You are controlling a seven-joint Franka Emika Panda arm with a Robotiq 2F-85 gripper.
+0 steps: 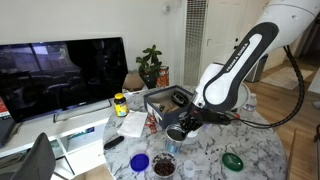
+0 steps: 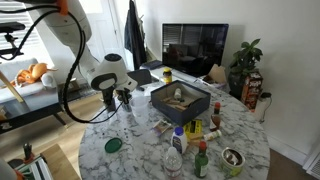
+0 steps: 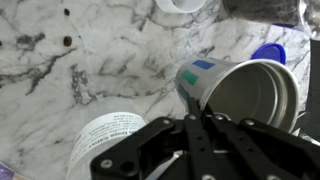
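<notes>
My gripper [image 3: 195, 118] hangs low over the marble table [image 3: 60, 70]. Its two fingers are pressed close together, and the tips meet on the near rim of a shiny metal cup [image 3: 250, 92] with a blue label on its outer wall. The cup's opening faces the wrist camera and looks empty. A white round container [image 3: 100, 140] stands just beside the fingers. In both exterior views the gripper [image 1: 180, 128] [image 2: 125, 100] is near the table top, next to a black box [image 1: 163, 100] [image 2: 180, 100]. The cup is plain to see in the first and hard to make out in the second.
A blue lid [image 1: 140, 160], a cup with dark contents [image 1: 163, 166], a green lid [image 1: 232, 160] [image 2: 113, 145], a yellow bottle [image 1: 120, 103] and a remote [image 1: 113, 142] lie on the table. Several bottles [image 2: 178, 140] stand at an edge. A TV [image 1: 60, 70] stands behind.
</notes>
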